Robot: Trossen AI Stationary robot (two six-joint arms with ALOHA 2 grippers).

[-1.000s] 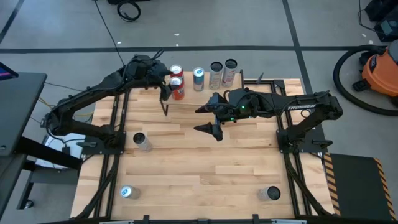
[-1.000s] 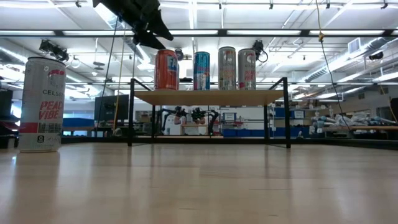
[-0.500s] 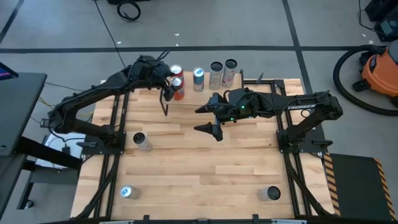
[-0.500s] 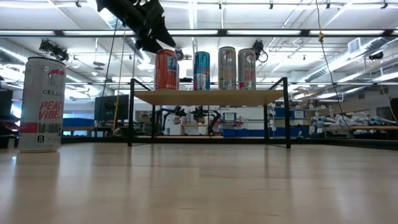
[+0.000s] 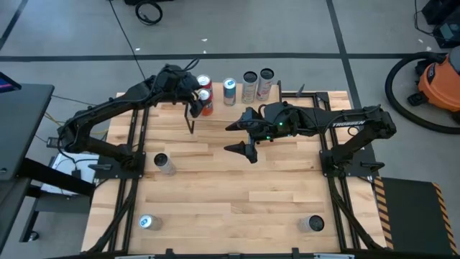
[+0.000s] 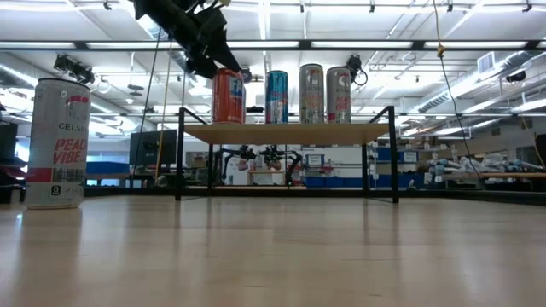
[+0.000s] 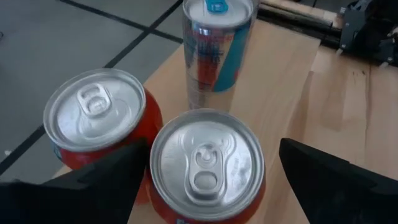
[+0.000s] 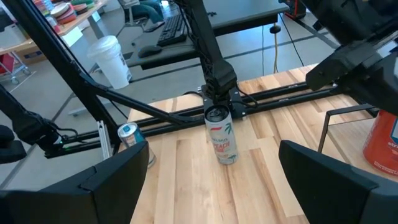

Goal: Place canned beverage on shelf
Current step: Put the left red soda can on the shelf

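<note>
The shelf (image 6: 286, 133), a light board on thin black legs, stands at the table's far edge. On it stand two red cans (image 5: 204, 81) (image 5: 206, 102), a blue can (image 5: 229, 91) and two pale cans (image 5: 249, 85) (image 5: 266, 82). My left gripper (image 7: 213, 146) is open just above the shelf's left end, its fingers on either side of the front red can (image 7: 208, 165). A gap shows beside one finger (image 7: 329, 177). My right gripper (image 5: 241, 138) hangs open over the table's middle, holding nothing.
Loose cans stand on the table: one at mid-left (image 5: 164, 163), which is the white can (image 8: 222, 140) in the right wrist view, one at the near left (image 5: 147, 223) and one at the near right (image 5: 313, 224). Bare wood lies between them.
My left gripper has sunk a little and moved toward the red cans at the shelf's left end, staying open. The cans have stayed where they were.
</note>
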